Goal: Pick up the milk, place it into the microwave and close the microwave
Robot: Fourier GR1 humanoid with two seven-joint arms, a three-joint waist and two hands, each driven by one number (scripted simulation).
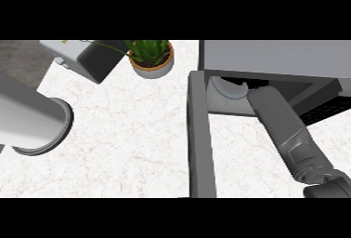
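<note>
The microwave stands at the back right with its door swung open toward me. A white turntable plate shows just inside the opening. My right forearm reaches up into the cavity, and its hand is hidden under the microwave's top. The milk shows nowhere; whether it is inside the cavity or in the hidden hand I cannot tell. A thick grey cylinder stands at the left edge, my left arm out of sight.
A potted plant in a light grey pot with an orange rim stands at the back centre. A grey appliance sits to its left. White marble counter lies between the grey cylinder and the open door.
</note>
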